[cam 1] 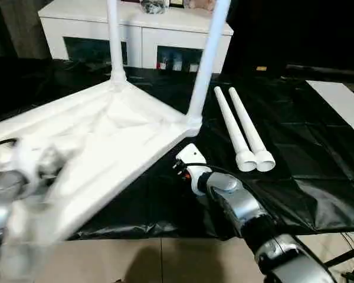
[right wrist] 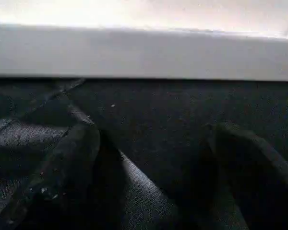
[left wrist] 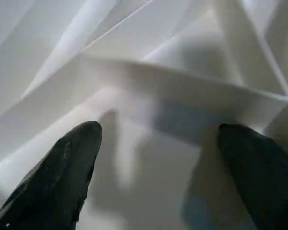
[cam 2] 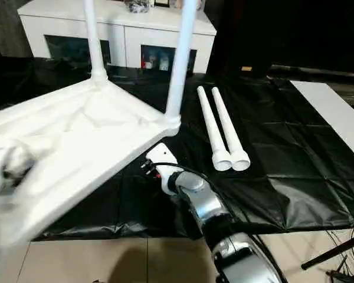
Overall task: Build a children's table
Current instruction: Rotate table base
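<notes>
The white tabletop [cam 1: 100,138] lies upside down and tilted on the black sheet, ribbed underside up. Two white legs stand upright in its far corner sockets, one at the back [cam 1: 114,41] and one nearer the right [cam 1: 205,68]. Two loose legs [cam 1: 231,127] [cam 1: 251,127] lie side by side on the sheet to the right. My left gripper [left wrist: 158,139] hovers open over the ribbed underside, nothing between its fingers. My right gripper [right wrist: 153,139] is open low over the sheet, facing the tabletop's rim [right wrist: 144,52] just below the right corner.
A white cabinet with dark glass doors [cam 1: 135,29] stands behind the table. A flat white board [cam 1: 342,106] lies at the far right. The black sheet [cam 1: 301,165] covers the table, with bare floor tiles [cam 1: 165,259] below the near edge.
</notes>
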Controlling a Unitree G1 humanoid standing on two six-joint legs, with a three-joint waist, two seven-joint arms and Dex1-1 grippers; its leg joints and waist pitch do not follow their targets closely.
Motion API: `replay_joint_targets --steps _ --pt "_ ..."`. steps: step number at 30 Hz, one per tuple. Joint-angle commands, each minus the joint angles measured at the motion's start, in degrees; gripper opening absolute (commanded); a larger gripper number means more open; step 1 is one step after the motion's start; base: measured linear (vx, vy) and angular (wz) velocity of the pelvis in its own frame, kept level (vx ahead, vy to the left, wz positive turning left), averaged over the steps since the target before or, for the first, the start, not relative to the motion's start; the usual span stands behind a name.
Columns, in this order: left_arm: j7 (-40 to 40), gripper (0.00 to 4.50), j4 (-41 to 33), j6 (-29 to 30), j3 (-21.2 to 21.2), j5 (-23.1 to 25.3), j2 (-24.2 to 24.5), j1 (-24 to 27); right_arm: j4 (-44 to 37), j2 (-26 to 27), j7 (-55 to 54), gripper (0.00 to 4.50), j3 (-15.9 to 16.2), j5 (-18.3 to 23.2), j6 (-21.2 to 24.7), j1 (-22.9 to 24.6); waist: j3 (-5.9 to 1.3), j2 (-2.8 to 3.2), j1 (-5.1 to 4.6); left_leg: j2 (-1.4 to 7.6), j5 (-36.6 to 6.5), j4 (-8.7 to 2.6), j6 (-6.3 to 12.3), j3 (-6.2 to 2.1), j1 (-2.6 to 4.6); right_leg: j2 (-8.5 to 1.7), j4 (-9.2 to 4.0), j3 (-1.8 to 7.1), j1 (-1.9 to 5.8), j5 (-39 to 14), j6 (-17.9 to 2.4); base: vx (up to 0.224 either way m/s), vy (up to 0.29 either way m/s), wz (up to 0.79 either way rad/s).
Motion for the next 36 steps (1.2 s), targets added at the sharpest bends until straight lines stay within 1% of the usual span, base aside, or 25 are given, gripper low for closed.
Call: replay_joint_targets --steps 1,2,4,7,8,10,11,14,18,19,21,22,23,24,26,27,28,29,30,31,32,33,34,35,36 --pt "-1.77 4.47 -1.04 1.45 -2.84 0.05 -1.27 -0.37 2.44 -0.27 -1.50 3.99 -0.62 -1.08 -0.64 -1.18 -3.38 2.21 -0.64 0.37 -20.16 -5.21 -3.26 -0.36 0.27 -3.26 -4.14 2.48 1.50 -17.30 -9.39 0.000 0.000 0.00" --pt "-2.39 4.47 -2.09 2.12 -3.40 -0.06 -1.28 -0.44 3.54 0.08 -1.94 3.99 -0.87 -1.01 -1.01 -1.95 -3.41 2.59 -0.91 0.33 -19.19 -5.10 -3.18 -0.34 0.14 -3.22 -4.02 2.48 1.53 -16.05 -9.75 0.000 0.000 0.00" --pt "-5.31 4.47 -7.49 5.27 -5.82 -1.22 -1.23 -0.63 8.38 1.76 -4.09 3.99 -2.15 -0.56 -2.57 -5.71 -3.67 2.22 -1.28 0.45 -18.02 -4.96 -3.35 -0.32 0.09 -3.29 -3.59 2.41 1.59 -14.45 -10.88 0.000 0.000 0.00" --pt "-6.44 4.47 -9.75 6.62 -6.80 -2.03 -1.25 -0.78 10.44 2.48 -5.07 3.99 -2.66 -0.44 -3.33 -7.44 -3.72 2.42 -1.24 0.44 -15.72 -4.71 -3.22 0.05 0.18 -2.94 -3.22 2.34 1.29 -10.45 -12.00 0.000 0.000 0.00" --pt "-7.64 4.47 -12.14 7.91 -8.37 -3.21 -1.81 -1.19 12.66 3.42 -5.78 3.99 -3.37 -0.13 -4.42 -9.48 -3.98 2.02 -1.25 0.44 -12.39 -4.65 -3.13 0.04 -0.39 -3.01 -2.66 2.22 2.00 -6.47 -12.20 0.000 0.000 0.00" --pt "-8.91 4.47 -13.72 8.53 -9.56 -4.46 -2.90 -1.51 14.32 4.08 -6.25 3.99 -3.75 0.01 -5.41 -11.02 -4.11 2.30 -1.38 0.39 -11.12 -4.56 -3.30 0.06 -0.27 -2.82 -2.36 2.10 1.90 -4.22 -12.54 0.000 0.000 0.00" --pt "-9.09 4.47 -14.16 8.80 -10.13 -5.04 -4.16 -1.77 15.11 4.47 -6.37 3.99 -4.12 0.29 -6.03 -11.82 -4.32 1.98 -1.59 0.24 -9.57 -4.32 -3.19 0.19 -0.36 -2.69 -2.15 2.03 2.12 -1.80 -12.99 0.000 0.000 0.00" --pt "-8.79 4.47 -13.79 7.95 -11.46 -4.75 -6.43 -2.24 16.44 4.93 -6.39 3.99 -4.82 0.60 -7.13 -12.96 -4.51 1.89 -1.76 -0.05 -4.96 -3.87 -1.71 0.46 -0.72 -2.49 -1.74 2.02 2.34 3.96 -13.92 0.000 0.000 0.00" --pt "-8.25 4.47 -13.28 6.07 -12.17 -5.22 -9.48 -3.31 18.48 5.19 -5.94 3.99 -5.74 0.73 -8.82 -14.24 -4.28 1.99 -1.71 0.17 -9.09 -4.04 -1.68 0.52 -0.57 -2.76 -2.25 2.08 2.27 -1.07 -13.69 0.000 0.000 0.00" --pt "-7.84 4.47 -12.81 5.65 -12.21 -5.22 -10.28 -3.80 18.89 5.11 -6.25 3.99 -5.99 0.59 -9.11 -14.49 -4.24 2.25 -1.70 0.20 -9.59 -4.08 -1.82 0.46 -0.54 -2.80 -2.27 2.08 2.20 -1.59 -13.60 0.000 0.000 0.00" --pt "-6.15 4.47 -9.24 0.47 -12.54 -4.54 -13.42 -5.98 19.15 4.29 -7.90 3.99 -6.83 0.49 -9.84 -14.84 -4.13 2.46 -1.42 0.20 -12.52 -4.04 -2.23 0.55 -0.10 -2.75 -2.72 2.10 1.78 -4.62 -13.09 0.000 0.000 0.00" --pt "-6.02 4.47 -8.43 -0.79 -12.89 -4.36 -14.19 -6.57 19.25 3.99 -8.07 3.99 -7.13 0.42 -10.20 -14.95 -4.09 2.35 -1.26 0.20 -13.15 -4.12 -2.27 0.47 -0.32 -2.84 -2.76 2.13 1.94 -5.63 -12.81 0.000 0.000 0.00" --pt "-5.63 4.47 -7.84 -1.27 -12.69 -4.69 -15.33 -7.16 19.18 3.64 -8.36 3.99 -7.33 0.29 -10.71 -15.06 -4.08 2.66 -1.21 0.17 -13.35 -4.13 -2.31 0.39 -0.39 -2.86 -2.74 2.13 1.93 -5.95 -12.69 0.000 0.000 0.00" --pt "-5.54 4.47 -7.67 -1.38 -12.59 -4.77 -15.67 -7.32 19.23 3.56 -8.44 3.99 -7.41 0.23 -10.89 -15.12 -4.06 2.42 -1.16 0.25 -13.62 -4.09 -2.42 0.39 -0.41 -2.93 -2.83 2.11 1.93 -6.37 -12.49 0.000 0.000 0.00" --pt "-3.78 4.47 -5.93 -3.67 -12.36 -4.07 -17.86 -8.92 18.44 2.48 -7.87 3.99 -8.24 0.39 -12.13 -15.24 -4.06 2.79 -1.12 0.15 -13.26 -4.00 -2.29 0.48 -0.48 -2.77 -2.87 2.11 1.85 -5.46 -12.57 0.000 0.000 0.00" --pt "-3.52 4.47 -5.69 -4.05 -12.37 -3.88 -18.09 -9.13 18.30 2.32 -7.70 3.99 -8.36 0.43 -12.32 -15.25 -4.30 2.70 -0.90 0.13 -11.95 -3.80 -2.00 0.41 -0.67 -2.85 -2.52 2.12 2.14 -3.62 -12.87 0.000 0.000 0.00" --pt "-2.68 4.47 -4.98 -5.52 -12.47 -3.18 -18.67 -9.93 17.08 1.47 -6.52 3.99 -8.79 0.81 -12.92 -15.02 -4.43 3.25 -0.76 0.08 -10.96 -3.67 -1.87 0.35 -0.75 -2.88 -2.28 2.14 2.21 -2.19 -13.10 0.000 0.000 0.00" --pt "-2.37 4.47 -4.55 -6.92 -12.22 -2.90 -19.02 -10.75 14.98 0.27 -4.46 3.99 -9.21 1.43 -13.28 -14.40 -4.53 2.81 -0.78 0.03 -9.08 -3.48 -1.25 0.43 -0.97 -2.79 -2.07 2.10 2.38 0.35 -13.61 0.000 0.000 0.00" --pt "-2.42 4.47 -4.33 -7.66 -11.87 -2.92 -19.12 -11.31 13.18 -0.68 -2.90 3.99 -9.42 1.84 -13.55 -13.82 -4.51 4.06 -0.62 0.03 -9.24 -3.39 -0.82 0.42 -0.81 -2.61 -2.29 1.89 2.16 2.15 -14.07 0.000 0.000 0.00" --pt "-2.42 4.47 -4.33 -7.66 -11.87 -2.92 -19.12 -11.31 13.18 -0.68 -2.90 3.99 -9.42 1.84 -13.55 -13.82 -4.51 4.06 -0.62 0.03 -9.24 -3.39 -0.82 0.42 -0.81 -2.61 -2.29 1.89 2.16 2.15 -14.07 0.000 0.000 0.00" --pt "-3.47 4.47 -3.42 -10.28 -11.24 -2.89 -18.72 -12.10 9.35 -2.31 -0.40 3.99 -9.73 2.76 -13.20 -12.31 -4.96 4.47 -0.40 -0.32 -5.20 -2.67 0.44 0.19 -1.46 -2.57 -1.20 1.88 2.79 7.40 -15.64 0.000 0.000 0.00" --pt "-4.48 4.47 -3.33 -11.62 -10.87 -3.15 -18.19 -12.34 6.71 -3.20 0.74 3.99 -9.85 3.36 -12.72 -11.16 -5.13 4.79 -0.48 -0.43 -2.72 -2.22 1.84 0.18 -1.79 -2.51 -0.86 1.91 2.85 11.23 -16.29 0.000 0.000 0.00" --pt "-5.12 4.47 -3.31 -12.47 -10.66 -3.32 -17.84 -12.47 5.06 -3.74 1.43 3.99 -9.93 3.75 -12.39 -10.44 -5.18 4.32 -0.47 -0.51 -1.52 -2.16 2.69 0.26 -1.83 -2.38 -1.00 1.84 2.91 12.93 -16.47 0.000 0.000 0.00" --pt "-6.73 4.47 -3.89 -13.23 -10.13 -3.94 -17.02 -12.49 1.49 -4.70 2.86 3.99 -10.03 4.64 -11.48 -8.83 -5.13 5.56 -0.30 -0.60 -0.36 -1.91 4.00 0.11 -2.08 -2.44 -0.59 1.73 2.73 14.35 -17.51 0.000 0.000 0.00" --pt "-8.64 4.47 -4.78 -13.21 -9.44 -4.99 -16.10 -12.37 -2.23 -5.56 4.23 3.99 -10.08 5.62 -10.49 -7.19 -4.90 5.93 -0.34 -0.59 -1.93 -1.96 4.24 0.19 -1.94 -2.33 -1.15 1.63 2.56 13.14 -17.16 0.000 0.000 0.00"
